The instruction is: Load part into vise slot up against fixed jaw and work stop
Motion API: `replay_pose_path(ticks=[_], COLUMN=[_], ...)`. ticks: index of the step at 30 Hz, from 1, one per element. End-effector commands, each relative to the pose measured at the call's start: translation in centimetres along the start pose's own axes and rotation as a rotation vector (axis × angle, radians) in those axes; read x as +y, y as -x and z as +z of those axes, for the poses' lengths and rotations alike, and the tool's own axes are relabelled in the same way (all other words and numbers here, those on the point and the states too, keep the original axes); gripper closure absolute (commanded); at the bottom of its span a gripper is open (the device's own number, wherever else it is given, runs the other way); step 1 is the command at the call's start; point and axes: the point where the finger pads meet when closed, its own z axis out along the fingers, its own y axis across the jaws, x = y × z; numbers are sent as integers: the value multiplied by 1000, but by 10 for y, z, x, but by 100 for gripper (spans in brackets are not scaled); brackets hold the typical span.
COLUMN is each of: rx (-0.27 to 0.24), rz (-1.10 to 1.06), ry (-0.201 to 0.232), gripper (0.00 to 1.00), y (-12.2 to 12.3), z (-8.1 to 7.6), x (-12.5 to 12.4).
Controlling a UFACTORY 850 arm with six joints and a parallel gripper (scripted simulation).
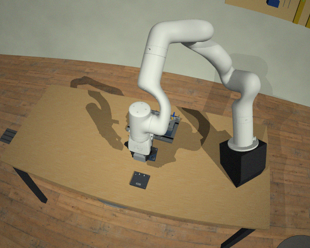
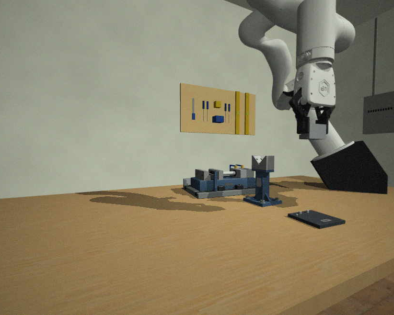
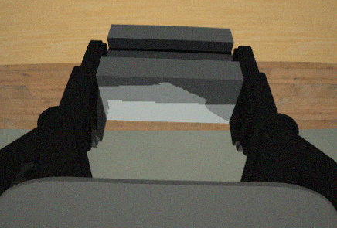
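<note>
My gripper [image 2: 311, 128] is shut on the grey block [image 2: 313, 131] and holds it high above the table, above and to the right of the V-block [image 2: 262, 163]. In the wrist view the block [image 3: 169, 79] spans between the two black fingers. The vise [image 2: 221, 181] stands behind the V-block, its jaws apart. From above my wrist covers the V-block and part of the vise [image 1: 168, 128]. I cannot tell which way the block's slot faces.
The arm's black base block [image 2: 352, 168] stands at the back right of the table. A tool board [image 2: 217, 109] hangs on the far wall and a grey box [image 2: 382, 111] on the right wall.
</note>
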Motion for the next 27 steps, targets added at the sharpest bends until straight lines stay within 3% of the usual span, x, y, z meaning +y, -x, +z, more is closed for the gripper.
replay_pose_path(ticks=[1, 27], rx=[-1, -1], rz=[0, 0], ry=[-1, -1], gripper=[100, 100], y=[0, 0], z=[-5, -9], x=[-1, -1])
